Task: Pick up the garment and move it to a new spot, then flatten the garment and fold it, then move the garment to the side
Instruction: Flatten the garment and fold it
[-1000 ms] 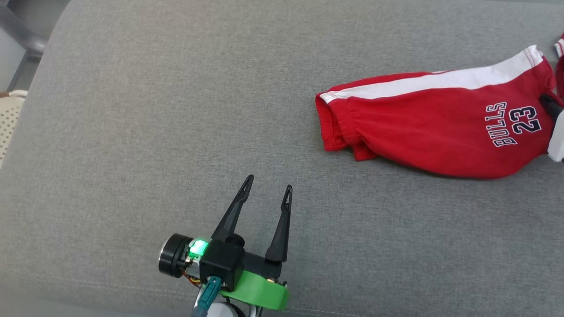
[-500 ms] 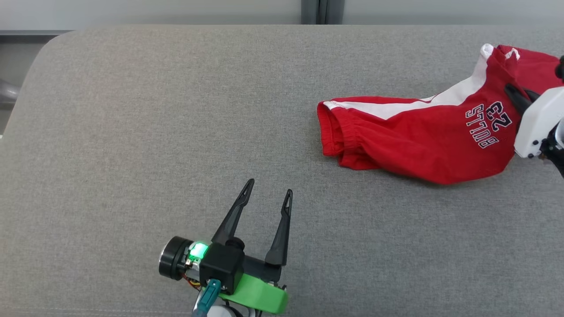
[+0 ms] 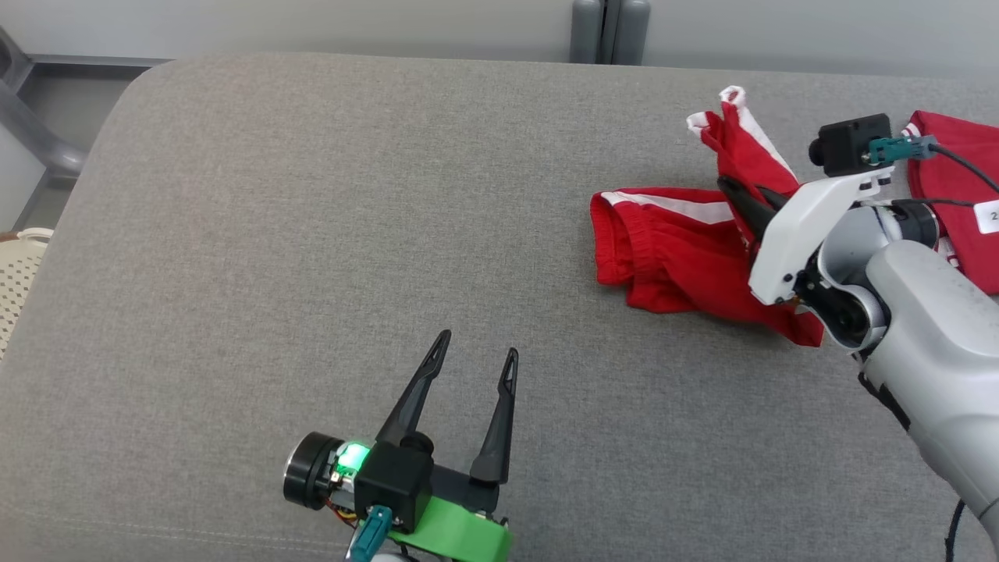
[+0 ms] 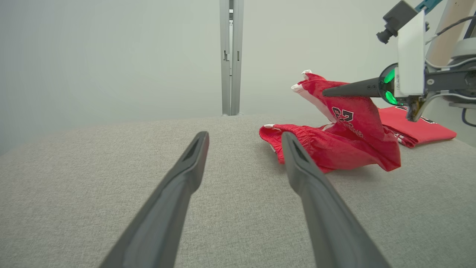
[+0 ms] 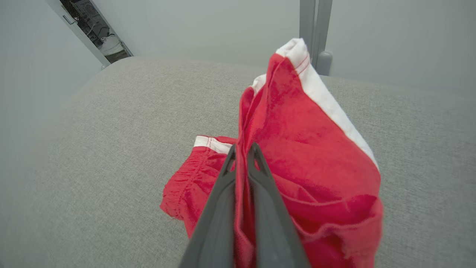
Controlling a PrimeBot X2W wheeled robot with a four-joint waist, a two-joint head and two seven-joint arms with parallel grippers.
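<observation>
The garment is a pair of red shorts with a white side stripe and a dark number print, lying at the right of the grey padded surface. My right gripper is shut on one leg end and holds it up off the surface, while the waistband end rests on the padding. In the right wrist view the red cloth is pinched between the two fingers of the right gripper. My left gripper stands open and empty near the front edge, well left of the garment.
A second red piece of clothing lies flat at the far right, behind my right arm. A grey post stands behind the back edge. A white perforated basket sits beyond the left edge.
The head camera has shifted. My right gripper has lifted the leg end of the garment and carried it left, bunching the shorts. The left gripper has stayed open in place.
</observation>
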